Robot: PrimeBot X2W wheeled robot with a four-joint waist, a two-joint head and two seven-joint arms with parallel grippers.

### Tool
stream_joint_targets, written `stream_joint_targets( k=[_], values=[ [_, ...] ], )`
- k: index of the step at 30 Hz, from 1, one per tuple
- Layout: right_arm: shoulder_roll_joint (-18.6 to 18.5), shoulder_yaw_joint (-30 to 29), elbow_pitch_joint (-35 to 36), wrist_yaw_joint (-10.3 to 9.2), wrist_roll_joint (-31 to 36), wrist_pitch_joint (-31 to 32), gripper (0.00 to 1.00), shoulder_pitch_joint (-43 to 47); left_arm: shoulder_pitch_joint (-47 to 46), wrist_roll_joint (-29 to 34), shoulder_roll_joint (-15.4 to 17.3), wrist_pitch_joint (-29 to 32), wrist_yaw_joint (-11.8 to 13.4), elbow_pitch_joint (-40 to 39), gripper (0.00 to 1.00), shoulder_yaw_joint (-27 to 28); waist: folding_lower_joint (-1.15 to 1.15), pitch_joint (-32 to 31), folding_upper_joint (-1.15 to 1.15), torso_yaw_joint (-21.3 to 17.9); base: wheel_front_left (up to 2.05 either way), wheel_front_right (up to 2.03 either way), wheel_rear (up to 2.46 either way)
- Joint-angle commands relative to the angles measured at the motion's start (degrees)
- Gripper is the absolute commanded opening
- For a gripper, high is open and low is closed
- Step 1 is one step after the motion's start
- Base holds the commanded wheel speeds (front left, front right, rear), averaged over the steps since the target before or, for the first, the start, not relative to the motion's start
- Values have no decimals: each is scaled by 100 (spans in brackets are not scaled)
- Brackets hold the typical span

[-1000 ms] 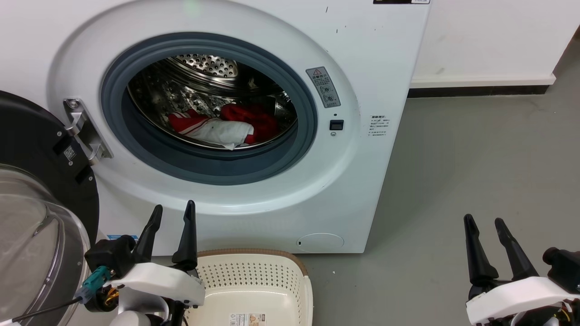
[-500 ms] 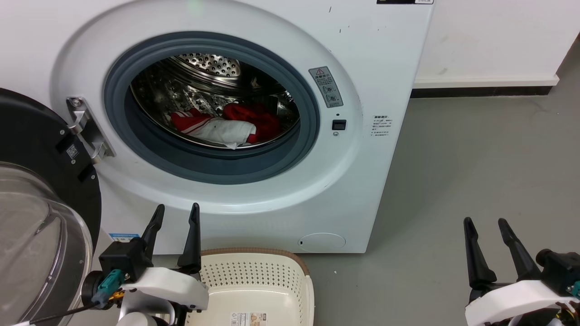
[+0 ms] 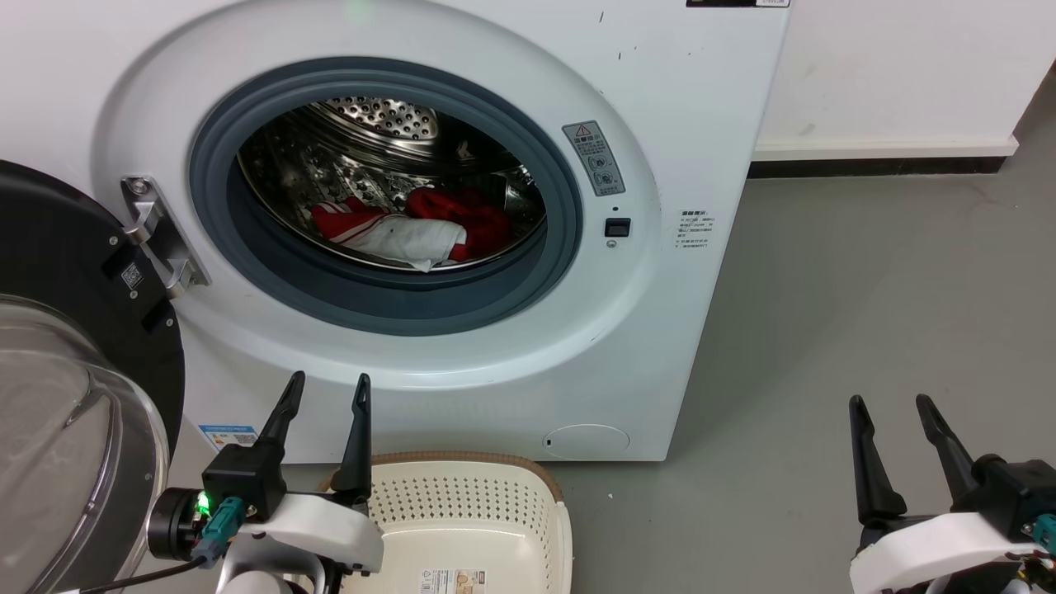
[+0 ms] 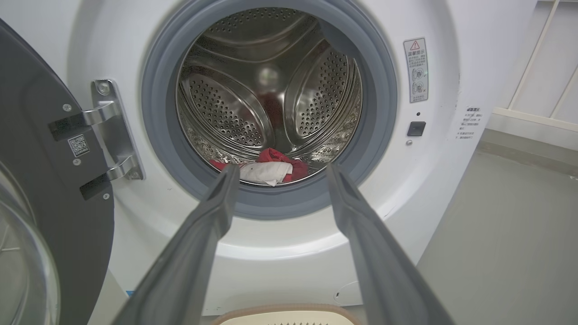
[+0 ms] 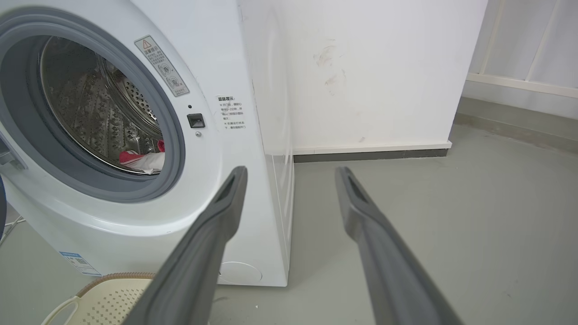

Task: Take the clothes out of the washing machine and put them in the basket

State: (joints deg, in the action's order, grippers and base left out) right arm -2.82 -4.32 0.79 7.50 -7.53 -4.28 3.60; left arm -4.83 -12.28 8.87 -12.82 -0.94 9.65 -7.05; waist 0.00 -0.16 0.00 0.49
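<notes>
On the grey floor (image 3: 866,313), washing machine (image 3: 685,124): a big white front-loader, it stands against a white wall (image 3: 891,66) and its round opening faces the robot.
Door (image 3: 49,247): dark and round with a clear glass bowl, it is swung fully open to the left side of the machine and hangs on a metal hinge (image 3: 157,239).
Rubber ring (image 3: 396,309): grey, it goes all around the opening.
Drum (image 3: 371,124): shiny steel with many small holes, seen through the opening.
Basket (image 3: 462,499): cream plastic with holes and a brown rim, it sits on the floor just in front of the machine, below the opening. The part of its inside that is in view holds only a paper label on the bottom.
Clothes (image 3: 412,235): red fabric with a white panel and thin white stripes. They lie in a small heap at the bottom of the drum, close behind the rubber ring, not in the basket.
Left gripper (image 3: 328,379): its two dark fingers are spread apart and hold nothing. It hangs in front of the lower front of the machine, above the back left corner of the basket. In the left wrist view the fingers point to the opening and the clothes show between the two tips.
Right gripper (image 3: 889,402): its fingers are also spread and empty. It is over the bare floor to the right of the machine, well apart from the basket and the clothes.
Warning sticker (image 3: 592,157): grey, to the right of the ring, with a small dark latch hole (image 3: 616,227) under it.
</notes>
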Motion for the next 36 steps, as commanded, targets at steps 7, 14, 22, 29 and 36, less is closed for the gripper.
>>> stream_joint_targets(
  k=[7, 14, 22, 29, 36],
  values=[
    [-11, -8, 53, -2, 322, -96, 100, 56, -45, 298, 6, -110, -21, 92, 100, -18, 0, 4, 0, -7, 0, 0, 0],
    [-10, -23, 72, -2, 615, -168, 100, 71, -78, 565, -25, -186, -45, 218, 100, -21, 0, 12, 0, -12, 0, 0, 0],
    [-10, -23, 66, -2, 809, -207, 100, 75, -99, 703, -66, -240, -78, 292, 100, 43, 0, 25, 0, -18, 0, 0, 0],
    [-9, -6, 12, -3, 758, -221, 100, 16, -114, 674, -104, -240, -111, 323, 100, 99, 0, 37, 0, -24, 0, 0, 0],
    [-8, -1, -13, -3, 751, -218, 100, -3, -106, 680, -135, -240, -131, 370, 100, 139, 0, 43, 0, -38, 0, 0, 0]
  ],
)
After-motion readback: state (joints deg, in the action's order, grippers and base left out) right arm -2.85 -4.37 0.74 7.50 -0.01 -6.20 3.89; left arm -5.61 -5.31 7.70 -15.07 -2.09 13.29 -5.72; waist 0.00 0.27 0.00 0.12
